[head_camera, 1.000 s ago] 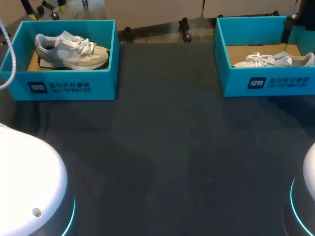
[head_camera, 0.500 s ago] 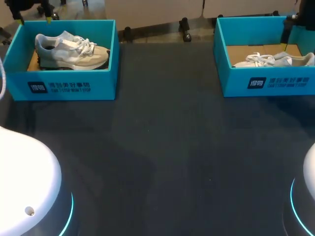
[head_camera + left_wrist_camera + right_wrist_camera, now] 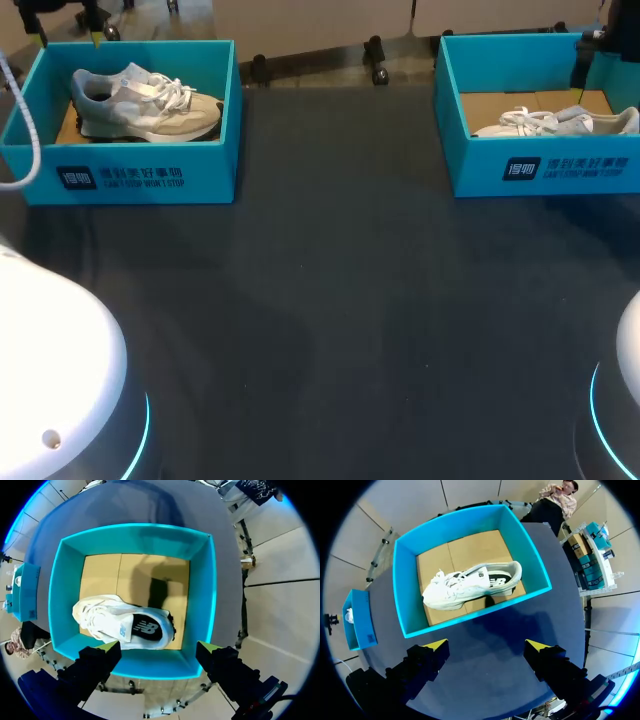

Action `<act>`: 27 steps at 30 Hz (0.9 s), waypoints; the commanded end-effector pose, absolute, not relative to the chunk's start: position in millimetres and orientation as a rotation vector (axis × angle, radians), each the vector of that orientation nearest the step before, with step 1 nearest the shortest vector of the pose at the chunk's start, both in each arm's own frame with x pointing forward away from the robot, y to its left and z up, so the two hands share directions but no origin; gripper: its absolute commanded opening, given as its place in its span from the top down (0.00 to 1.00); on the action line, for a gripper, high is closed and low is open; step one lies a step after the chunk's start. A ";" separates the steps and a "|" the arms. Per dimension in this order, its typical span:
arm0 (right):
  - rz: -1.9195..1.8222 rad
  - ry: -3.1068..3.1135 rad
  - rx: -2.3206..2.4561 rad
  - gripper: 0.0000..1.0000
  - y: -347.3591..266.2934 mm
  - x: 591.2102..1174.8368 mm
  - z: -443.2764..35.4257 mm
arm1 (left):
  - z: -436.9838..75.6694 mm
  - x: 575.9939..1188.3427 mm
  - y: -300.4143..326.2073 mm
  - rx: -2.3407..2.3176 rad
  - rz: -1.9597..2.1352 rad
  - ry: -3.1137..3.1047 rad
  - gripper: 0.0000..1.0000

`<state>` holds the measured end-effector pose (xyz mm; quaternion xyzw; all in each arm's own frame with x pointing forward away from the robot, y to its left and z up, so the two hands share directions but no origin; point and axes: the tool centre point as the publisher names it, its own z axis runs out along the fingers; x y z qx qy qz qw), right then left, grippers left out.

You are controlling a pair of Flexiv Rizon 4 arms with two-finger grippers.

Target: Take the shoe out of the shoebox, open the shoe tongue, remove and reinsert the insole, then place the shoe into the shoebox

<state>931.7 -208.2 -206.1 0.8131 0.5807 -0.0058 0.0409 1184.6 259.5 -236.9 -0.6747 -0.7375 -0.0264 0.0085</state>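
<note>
Left wrist view: left hand (image 3: 159, 647) hangs spread wide above a teal shoebox (image 3: 212, 580), the shoe (image 3: 122, 622) inside lying just ahead of its fingertips (image 3: 107, 647). Right hand (image 3: 486, 645), equally wide, hovers over the worktop (image 3: 490, 625), with a second shoebox (image 3: 402, 590) and white shoe (image 3: 470, 585) ahead of it.

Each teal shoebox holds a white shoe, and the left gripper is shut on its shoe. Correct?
No. The left gripper is open, its fingers clear of the white lace-up sneaker lying in the teal cardboard shoebox, as the left wrist view shows. The rest is right.
</note>
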 end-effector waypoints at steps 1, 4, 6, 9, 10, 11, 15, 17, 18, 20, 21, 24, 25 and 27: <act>-0.016 1.778 2.490 0.00 -208.3 931.1 -206.3 | -245.2 1187.5 262.6 -2.139 -0.111 -2.272 0.00; -0.016 1.778 2.490 0.00 -208.3 931.1 -206.3 | -254.1 1190.0 267.6 -2.170 -0.146 -2.253 0.00; -0.016 1.778 2.490 0.00 -208.3 931.1 -206.3 | -259.4 1192.5 269.1 -2.174 -0.149 -2.252 0.00; -0.016 1.778 2.490 0.00 -208.3 931.1 -206.3 | -267.2 1196.1 269.7 -2.173 -0.146 -2.252 0.00; -0.016 1.778 2.490 0.00 -208.3 931.1 -206.3 | -269.2 1196.9 270.1 -2.176 -0.143 -2.251 0.00; -0.016 1.778 2.490 0.00 -208.3 931.1 -206.3 | -271.8 1197.4 269.9 -2.183 -0.143 -2.254 0.00; -0.016 1.778 2.490 0.00 -208.3 931.1 -206.3 | -278.6 1199.8 270.8 -2.185 -0.147 -2.249 0.00; -0.016 1.778 2.490 0.00 -208.3 931.1 -206.3 | -281.0 1200.0 273.0 -2.193 -0.155 -2.249 0.00; -0.016 1.778 2.490 0.00 -208.3 931.1 -206.3 | -282.5 1200.5 273.4 -2.195 -0.157 -2.248 0.00; -0.016 1.778 2.490 0.00 -208.3 931.1 -206.3 | -286.7 1202.1 273.3 -2.198 -0.161 -2.244 0.00; -0.016 1.778 2.490 0.00 -208.3 931.1 -206.3 | -288.4 1202.9 273.5 -2.200 -0.154 -2.239 0.00; -0.016 1.778 2.490 0.00 -208.3 931.1 -206.3 | -297.0 1204.6 273.1 -2.205 -0.148 -2.228 0.00; -0.016 1.778 2.490 0.00 -208.3 931.1 -206.3 | -299.9 1205.4 272.8 -2.208 -0.129 -2.213 0.03; -0.016 1.778 2.490 0.00 -208.3 931.1 -206.3 | -306.7 1204.6 272.2 -2.227 -0.130 -2.196 0.05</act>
